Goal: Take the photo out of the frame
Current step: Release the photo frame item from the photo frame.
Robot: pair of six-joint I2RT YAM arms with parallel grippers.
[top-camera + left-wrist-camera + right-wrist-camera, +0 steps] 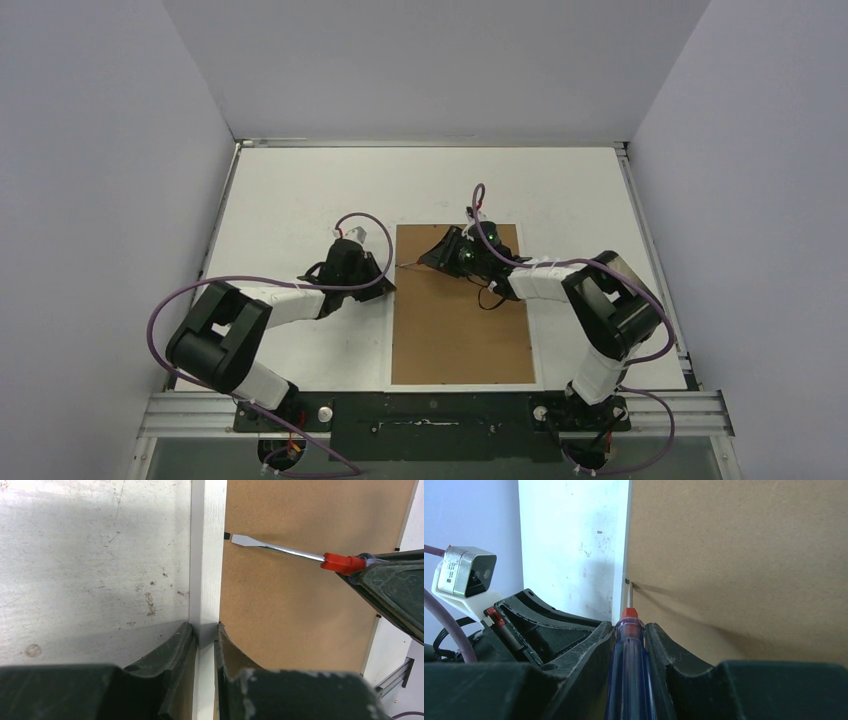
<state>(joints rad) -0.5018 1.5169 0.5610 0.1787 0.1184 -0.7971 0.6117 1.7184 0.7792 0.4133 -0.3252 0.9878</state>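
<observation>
A large, flat, rectangular picture frame (455,330) lies face down on the scuffed white table (300,200). Its brown fibreboard back faces up, edged by narrow white border strips. Its long axis runs from the arms' bases toward the far wall.

The left hand (204,630) is at the picture frame's left long edge, clenched on the white strip. One finger is on the outer side and the other is over the brown back.

The right hand (629,627) is above the far half of the back. It grasps a small screwdriver (626,670) with a translucent blue handle, a red collar and a bright steel flat blade. The screwdriver lies across the picture frame's short axis, with its blade pointing at the left strip. The tip is just beside a small black tab (226,535) at the seam between strip and back, farther along that edge than the left hand. Whether tip and tab touch cannot be told.
</observation>
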